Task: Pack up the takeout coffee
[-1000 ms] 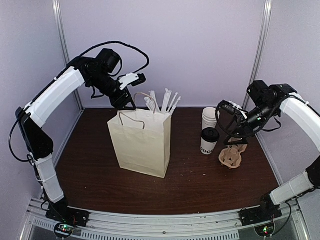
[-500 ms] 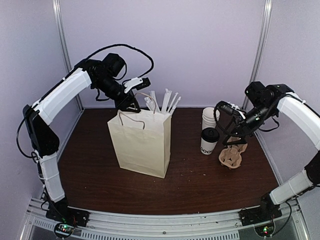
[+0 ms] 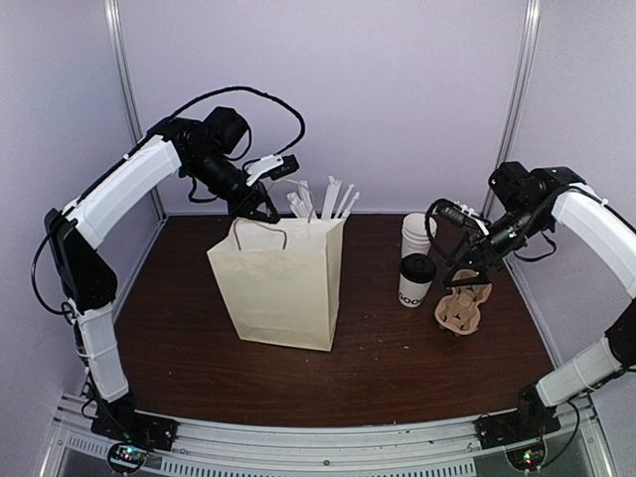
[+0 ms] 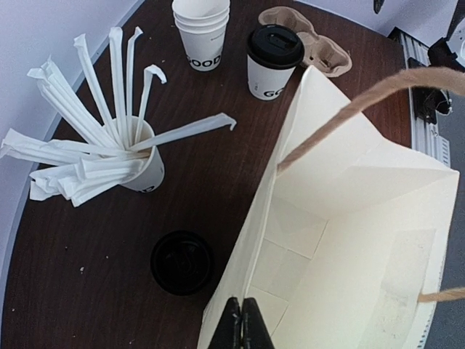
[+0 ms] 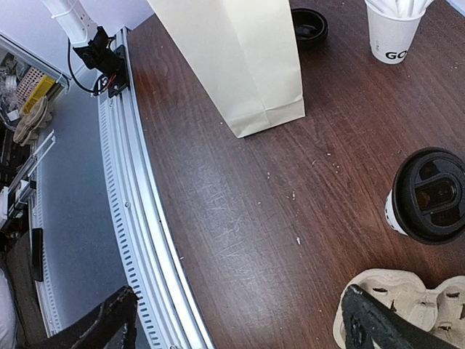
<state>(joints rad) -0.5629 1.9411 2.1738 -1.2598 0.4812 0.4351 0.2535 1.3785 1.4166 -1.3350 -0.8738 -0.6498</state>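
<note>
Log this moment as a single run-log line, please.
left gripper: shut on paper bag rim | right gripper: open, near cup carrier | takeout coffee: lidded, upright on table, not yet in bag

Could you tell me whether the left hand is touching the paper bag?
Touching. In the left wrist view the left hand is pinched shut on the rim of the paper bag, whose edge runs in between its fingers.

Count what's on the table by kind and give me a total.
Paper bag: 1
Lidded coffee cup: 1
Stack of lidless cups: 1
Cup of straws: 1
Loose black lid: 1
Cardboard cup carrier: 1
Total: 6
</note>
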